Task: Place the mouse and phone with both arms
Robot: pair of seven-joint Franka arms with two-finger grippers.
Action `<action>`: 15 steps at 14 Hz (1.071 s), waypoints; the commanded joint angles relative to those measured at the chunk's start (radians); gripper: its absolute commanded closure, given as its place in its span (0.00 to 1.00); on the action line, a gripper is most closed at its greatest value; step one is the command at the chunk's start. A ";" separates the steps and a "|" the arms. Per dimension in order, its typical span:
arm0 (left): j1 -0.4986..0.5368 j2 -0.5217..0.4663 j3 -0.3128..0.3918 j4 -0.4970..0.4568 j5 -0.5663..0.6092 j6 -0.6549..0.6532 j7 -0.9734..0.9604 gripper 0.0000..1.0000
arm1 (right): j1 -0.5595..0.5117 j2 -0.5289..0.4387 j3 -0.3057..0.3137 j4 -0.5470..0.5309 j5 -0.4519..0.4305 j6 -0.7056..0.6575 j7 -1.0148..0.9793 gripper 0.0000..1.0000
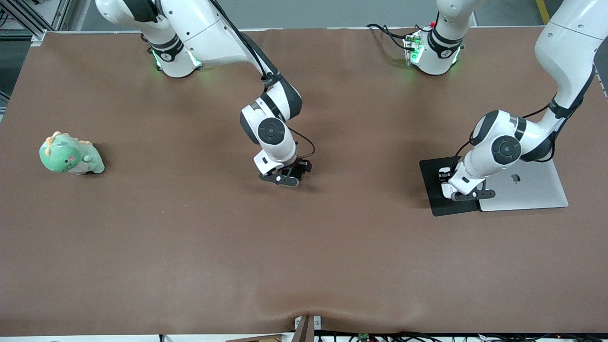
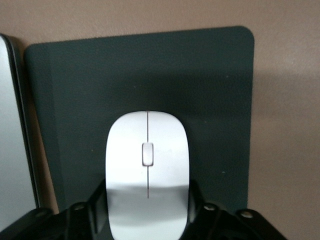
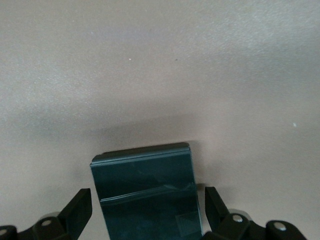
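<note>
The white mouse (image 2: 147,150) lies on the black mouse pad (image 2: 150,70) beside the silver laptop. My left gripper (image 2: 147,196) is low over the pad (image 1: 437,190), and its fingers (image 2: 98,202) lie against both sides of the mouse. In the front view the left gripper (image 1: 468,194) hides part of the mouse. The black phone (image 3: 145,185) lies flat on the brown table mid-table. My right gripper (image 3: 148,202) is down around it, open, with a small gap between each finger (image 3: 80,210) and the phone. In the front view the right gripper (image 1: 285,179) hides the phone.
The closed silver laptop (image 1: 527,187) lies at the left arm's end, touching the pad; its edge shows in the left wrist view (image 2: 12,140). A green toy dinosaur (image 1: 71,156) sits at the right arm's end of the brown table (image 1: 304,261).
</note>
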 commanded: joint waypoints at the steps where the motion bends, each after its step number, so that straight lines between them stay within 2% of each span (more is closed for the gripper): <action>1: 0.018 -0.055 -0.034 0.013 0.027 -0.002 -0.018 0.00 | 0.019 0.026 -0.007 0.021 -0.022 0.012 0.010 0.20; 3: 0.021 -0.118 -0.067 0.057 0.025 -0.055 -0.005 0.00 | 0.007 0.014 -0.007 0.021 -0.034 0.000 -0.035 0.99; 5: 0.023 -0.179 -0.123 0.139 0.012 -0.153 -0.005 0.00 | -0.007 0.000 -0.008 0.019 -0.034 -0.026 -0.035 1.00; 6: 0.023 -0.207 -0.155 0.197 0.009 -0.227 -0.004 0.00 | -0.018 -0.017 -0.010 0.019 -0.033 -0.083 -0.035 1.00; 9: 0.023 -0.225 -0.263 0.445 -0.059 -0.529 0.040 0.00 | -0.070 -0.086 -0.013 0.000 -0.036 -0.216 -0.036 1.00; 12: 0.021 -0.225 -0.271 0.643 -0.213 -0.738 0.087 0.00 | -0.134 -0.176 -0.014 -0.037 -0.037 -0.320 -0.105 1.00; 15: 0.023 -0.227 -0.275 0.778 -0.272 -0.910 0.116 0.00 | -0.205 -0.238 -0.014 -0.062 -0.037 -0.433 -0.133 1.00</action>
